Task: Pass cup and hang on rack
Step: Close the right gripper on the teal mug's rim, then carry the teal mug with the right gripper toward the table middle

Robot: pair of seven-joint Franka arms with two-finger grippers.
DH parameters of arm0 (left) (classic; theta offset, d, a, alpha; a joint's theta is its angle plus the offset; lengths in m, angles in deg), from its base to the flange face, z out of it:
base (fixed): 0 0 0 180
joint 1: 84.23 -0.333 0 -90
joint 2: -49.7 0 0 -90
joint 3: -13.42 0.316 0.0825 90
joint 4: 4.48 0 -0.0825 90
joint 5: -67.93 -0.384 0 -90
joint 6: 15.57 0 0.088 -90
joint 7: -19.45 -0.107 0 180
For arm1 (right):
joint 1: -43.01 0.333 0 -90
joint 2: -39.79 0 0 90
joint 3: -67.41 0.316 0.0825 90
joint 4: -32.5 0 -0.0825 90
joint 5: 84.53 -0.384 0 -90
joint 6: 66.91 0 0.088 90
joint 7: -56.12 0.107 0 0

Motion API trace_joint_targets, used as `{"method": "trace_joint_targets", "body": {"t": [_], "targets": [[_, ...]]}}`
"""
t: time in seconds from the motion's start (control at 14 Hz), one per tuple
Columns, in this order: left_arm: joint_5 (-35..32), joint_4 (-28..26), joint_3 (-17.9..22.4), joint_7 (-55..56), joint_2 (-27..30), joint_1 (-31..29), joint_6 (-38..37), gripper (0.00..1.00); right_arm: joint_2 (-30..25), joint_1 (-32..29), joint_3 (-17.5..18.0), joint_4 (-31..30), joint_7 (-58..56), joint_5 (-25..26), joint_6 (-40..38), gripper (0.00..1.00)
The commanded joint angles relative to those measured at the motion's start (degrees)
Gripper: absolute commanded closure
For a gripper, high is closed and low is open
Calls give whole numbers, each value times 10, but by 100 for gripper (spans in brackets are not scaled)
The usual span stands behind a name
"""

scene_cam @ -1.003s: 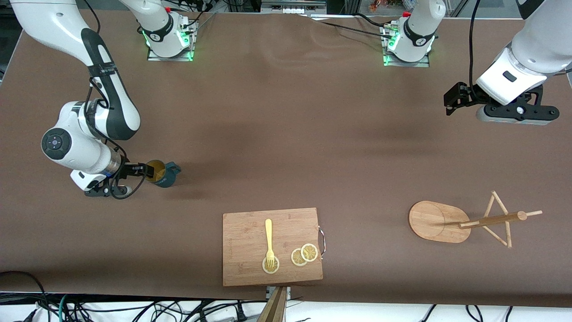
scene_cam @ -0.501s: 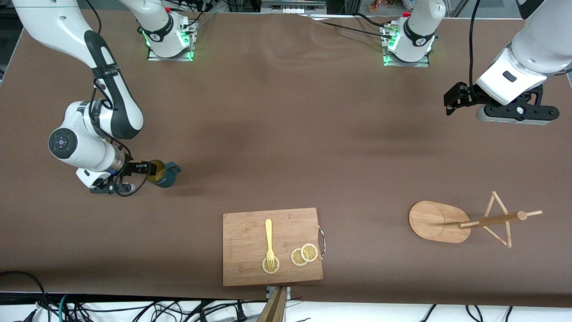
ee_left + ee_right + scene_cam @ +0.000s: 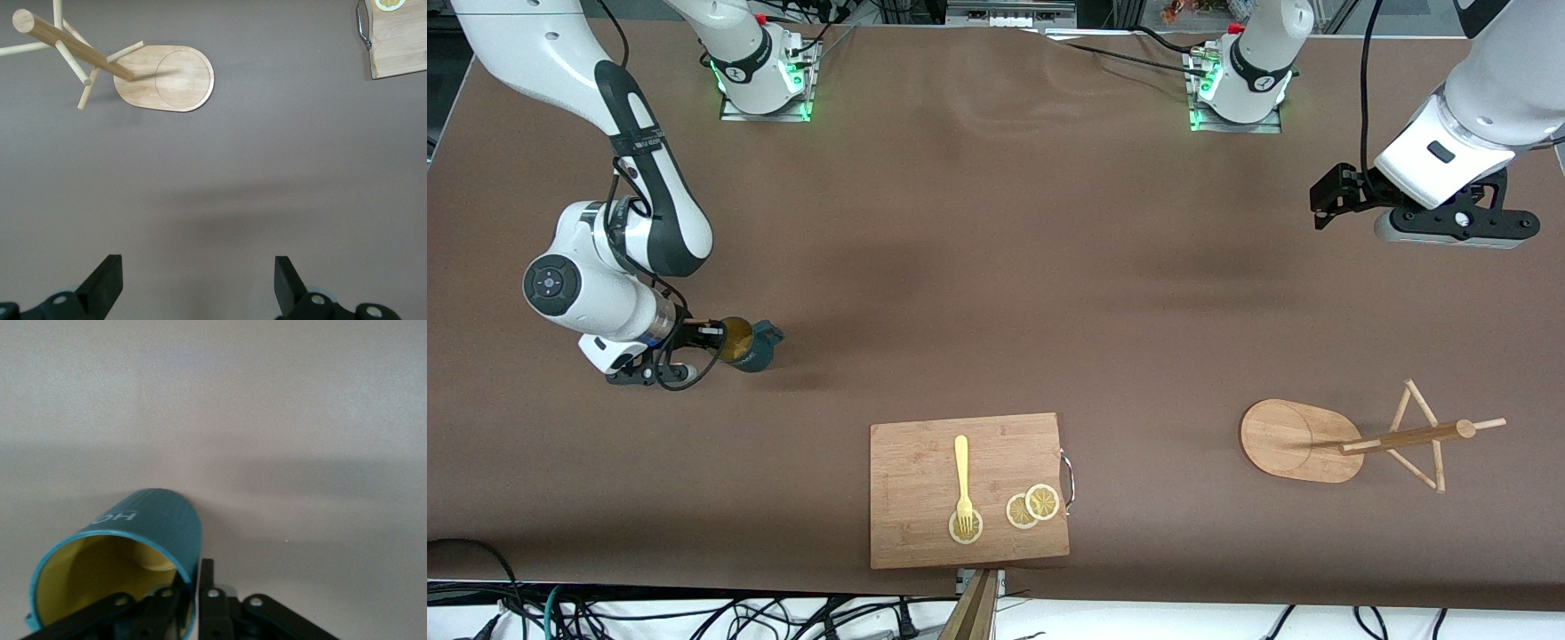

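Now the right gripper (image 3: 713,336) pinches the cup's (image 3: 749,345) rim, 1 finger inside the yellowish bowl, 1 against the ribbed teal wall, down by the table (image 3: 996,267). Well apart from it, the left gripper (image 3: 197,283) waits spread wide above bare cloth, the rack (image 3: 1352,440) just ahead

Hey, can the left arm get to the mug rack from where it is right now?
Probably yes. The left gripper hangs open over bare table at its own end, holding nothing, and the rack stands at that same end with nothing between them. The right gripper is busy, shut on the cup.
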Motion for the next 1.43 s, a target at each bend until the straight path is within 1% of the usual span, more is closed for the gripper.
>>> {"method": "trace_joint_targets", "body": {"t": [0.0, 0.07, 0.21, 0.36, 0.57, 1.0, 1.22, 1.36], "targets": [[11, 14, -2, -10, -5, -6, -9, 0, -7, -1, 1, 2, -1, -9, -1, 100], [11, 14, -2, -10, -5, -6, -9, 0, -7, 0, 1, 8, -2, -9, -4, 100], [11, 14, -2, -10, -5, -6, -9, 0, -7, 9, 2, 37, 0, -29, -26, 100], [11, 14, -2, -10, -6, -6, -9, 0, -6, 40, 2, 77, 24, -47, -62, 100], [11, 14, -2, -10, -5, -6, -9, 0, 3, 104, 2, 112, 149, -47, -69, 100], [11, 14, -1, -11, -6, -6, -9, 0, 45, 237, 2, 186, 409, -48, -69, 100], [11, 14, -2, -10, -6, -5, -9, 0, 79, 310, 2, 233, 559, -48, -66, 100], [11, 14, -1, -10, -6, -6, -9, 0, 118, 359, 2, 280, 637, -45, -64, 100]]}}
